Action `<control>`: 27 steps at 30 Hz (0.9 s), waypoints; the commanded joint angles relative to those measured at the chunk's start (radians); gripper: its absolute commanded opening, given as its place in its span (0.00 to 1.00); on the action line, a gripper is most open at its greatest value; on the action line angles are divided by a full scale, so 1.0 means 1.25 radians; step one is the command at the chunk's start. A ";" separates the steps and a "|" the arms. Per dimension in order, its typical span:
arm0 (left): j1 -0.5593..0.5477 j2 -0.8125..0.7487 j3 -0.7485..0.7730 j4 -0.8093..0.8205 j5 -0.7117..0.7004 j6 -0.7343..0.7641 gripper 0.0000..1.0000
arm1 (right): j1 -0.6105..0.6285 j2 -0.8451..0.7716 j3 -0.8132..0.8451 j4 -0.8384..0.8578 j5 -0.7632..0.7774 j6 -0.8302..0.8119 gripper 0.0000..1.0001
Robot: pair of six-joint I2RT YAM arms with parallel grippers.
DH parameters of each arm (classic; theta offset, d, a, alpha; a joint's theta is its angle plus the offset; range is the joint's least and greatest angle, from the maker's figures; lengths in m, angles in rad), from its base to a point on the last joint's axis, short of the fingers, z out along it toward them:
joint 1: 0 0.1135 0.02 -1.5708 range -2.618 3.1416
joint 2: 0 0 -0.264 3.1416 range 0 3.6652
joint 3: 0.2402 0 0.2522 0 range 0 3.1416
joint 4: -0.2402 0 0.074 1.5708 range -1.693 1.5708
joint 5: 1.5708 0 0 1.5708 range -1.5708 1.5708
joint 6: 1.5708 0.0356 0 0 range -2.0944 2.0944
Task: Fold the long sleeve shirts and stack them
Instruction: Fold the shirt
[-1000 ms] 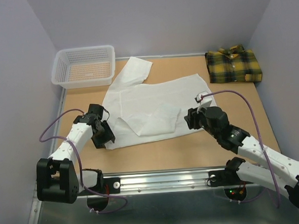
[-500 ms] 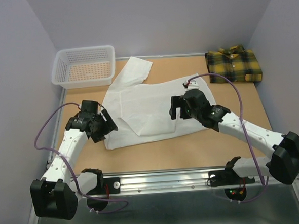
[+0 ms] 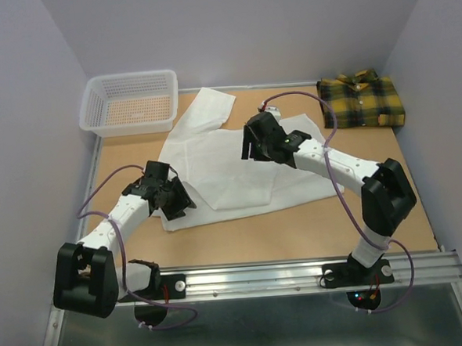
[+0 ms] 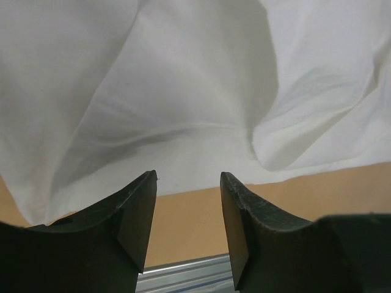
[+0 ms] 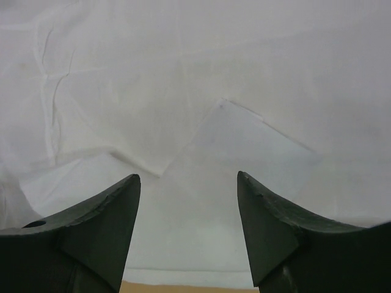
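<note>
A plain white cloth shirt (image 3: 231,169) lies spread across the middle of the brown worktop (image 3: 297,224). A folded yellow-and-green plaid shirt (image 3: 361,101) sits in the far right corner. The left hand (image 4: 188,177) is at the white shirt's near edge and the right hand (image 5: 188,177) is over its middle, both with fingers apart and empty.

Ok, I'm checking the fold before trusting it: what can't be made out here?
- Top view: the right arm covers part of the white shirt.
- Both wrist views: the frame cuts off most of the shirt.
- Top view: the plaid shirt hides its lower layers under its own fold.
</note>
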 commanded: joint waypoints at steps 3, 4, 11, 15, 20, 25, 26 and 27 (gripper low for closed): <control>-0.005 0.040 -0.055 0.119 0.002 -0.009 0.57 | 0.001 0.113 0.129 -0.076 0.073 0.061 0.65; -0.005 0.044 -0.060 0.122 -0.001 -0.009 0.57 | 0.000 0.128 0.140 -0.083 0.078 0.063 0.64; -0.005 0.044 -0.126 0.170 0.018 -0.014 0.57 | 0.000 0.290 0.256 -0.104 0.135 0.099 0.52; -0.005 0.043 -0.142 0.183 0.024 -0.007 0.57 | 0.000 0.334 0.282 -0.109 0.147 0.102 0.50; -0.005 0.046 -0.142 0.189 0.033 0.005 0.57 | 0.000 0.375 0.303 -0.110 0.177 0.111 0.46; -0.005 0.046 -0.145 0.196 0.038 0.007 0.57 | 0.000 0.390 0.307 -0.118 0.190 0.110 0.43; -0.005 0.046 -0.145 0.196 0.037 0.009 0.57 | 0.000 0.394 0.306 -0.121 0.191 0.111 0.43; -0.005 0.047 -0.145 0.197 0.038 0.010 0.57 | 0.000 0.398 0.306 -0.122 0.191 0.110 0.43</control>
